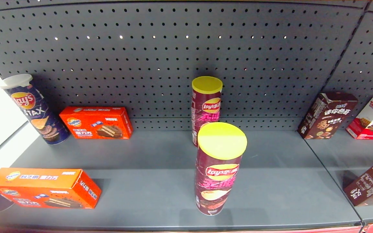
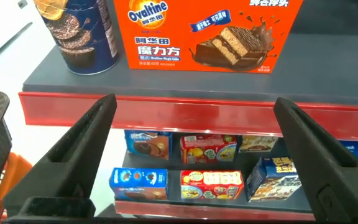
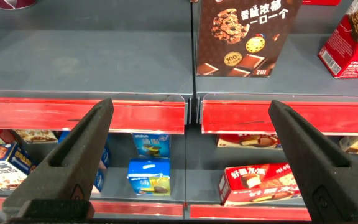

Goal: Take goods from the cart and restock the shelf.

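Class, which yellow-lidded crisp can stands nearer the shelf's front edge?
The front maroon can, mid-shelf; the other maroon can stands behind it by the pegboard.

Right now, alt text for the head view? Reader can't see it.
A front maroon chip canister and a rear maroon chip canister, both yellow-lidded and upright, stand centred on a grey shelf. Orange wafer boxes and a blue chip canister sit to the left, brown cookie boxes to the right.
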You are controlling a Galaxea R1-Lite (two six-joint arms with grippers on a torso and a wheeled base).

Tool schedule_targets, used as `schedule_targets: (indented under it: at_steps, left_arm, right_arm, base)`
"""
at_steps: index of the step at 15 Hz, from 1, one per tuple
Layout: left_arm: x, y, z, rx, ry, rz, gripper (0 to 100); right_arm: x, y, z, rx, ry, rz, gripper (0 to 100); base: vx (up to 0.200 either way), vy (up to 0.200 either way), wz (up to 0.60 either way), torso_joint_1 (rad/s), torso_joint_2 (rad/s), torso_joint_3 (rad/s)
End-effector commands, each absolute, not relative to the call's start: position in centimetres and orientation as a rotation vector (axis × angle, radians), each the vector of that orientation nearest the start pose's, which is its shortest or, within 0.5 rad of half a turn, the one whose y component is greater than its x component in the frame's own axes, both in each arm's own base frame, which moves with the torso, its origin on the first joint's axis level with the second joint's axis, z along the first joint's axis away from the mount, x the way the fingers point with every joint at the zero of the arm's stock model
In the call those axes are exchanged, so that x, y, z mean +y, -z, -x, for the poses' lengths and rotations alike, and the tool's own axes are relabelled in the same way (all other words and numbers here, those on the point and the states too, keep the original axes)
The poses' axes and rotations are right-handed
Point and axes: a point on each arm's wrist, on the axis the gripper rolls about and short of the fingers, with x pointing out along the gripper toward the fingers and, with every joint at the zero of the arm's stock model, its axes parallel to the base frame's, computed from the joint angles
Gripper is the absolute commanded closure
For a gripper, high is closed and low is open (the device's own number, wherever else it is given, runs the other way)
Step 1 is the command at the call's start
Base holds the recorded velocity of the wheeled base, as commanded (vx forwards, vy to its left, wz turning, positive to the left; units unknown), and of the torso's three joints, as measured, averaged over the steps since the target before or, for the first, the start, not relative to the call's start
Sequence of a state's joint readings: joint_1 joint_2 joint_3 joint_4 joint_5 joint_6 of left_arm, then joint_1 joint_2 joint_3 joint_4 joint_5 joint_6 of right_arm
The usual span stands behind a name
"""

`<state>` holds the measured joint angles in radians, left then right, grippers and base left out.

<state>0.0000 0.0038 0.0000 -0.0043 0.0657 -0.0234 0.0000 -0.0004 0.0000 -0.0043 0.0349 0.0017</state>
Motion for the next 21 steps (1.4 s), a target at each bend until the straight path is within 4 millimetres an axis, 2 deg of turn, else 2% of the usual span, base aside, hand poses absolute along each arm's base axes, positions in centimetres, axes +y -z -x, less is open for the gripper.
schedule_targets:
  at_steps: [1,6,8,12,14,21]
  left_arm:
    - [0.16,-7.61,2.25,-0.001,-0.066,0.026,0]
    - [0.13,-7.61,2.24,0.001,-0.057,0.024,0]
    - [0.13,-7.61,2.25,-0.001,-0.058,0.026,0]
    - [0.13,-7.61,2.25,-0.001,-0.058,0.023,0]
    - [0.14,-7.61,2.25,-0.001,-0.063,0.023,0]
    - [0.13,-7.61,2.25,-0.001,-0.058,0.025,0]
  right_arm:
    - [0.08,-7.6,2.28,-0.005,-0.037,-0.001,0]
    - [0.08,-7.6,2.28,-0.005,-0.035,-0.001,0]
    - [0.08,-7.6,2.28,-0.005,-0.035,-0.001,0]
    - [0.08,-7.6,2.28,-0.005,-0.035,-0.001,0]
    - [0.08,-7.6,2.28,-0.005,-0.035,-0.003,0]
    - [0.08,-7.6,2.28,-0.005,-0.035,-0.001,0]
  base:
    - [0.0,0.0,0.0,0.0,0.0,0.0]
    - [0.0,0.0,0.0,0.0,0.0,0.0]
    - [-0.2,0.0,0.0,0.002,0.0,0.002]
    - [0.0,0.0,0.0,0.0,0.0,0.0]
    - [0.0,-0.2,0.0,0.007,0.01,-0.005]
    - [0.0,0.0,0.0,0.0,0.0,0.0]
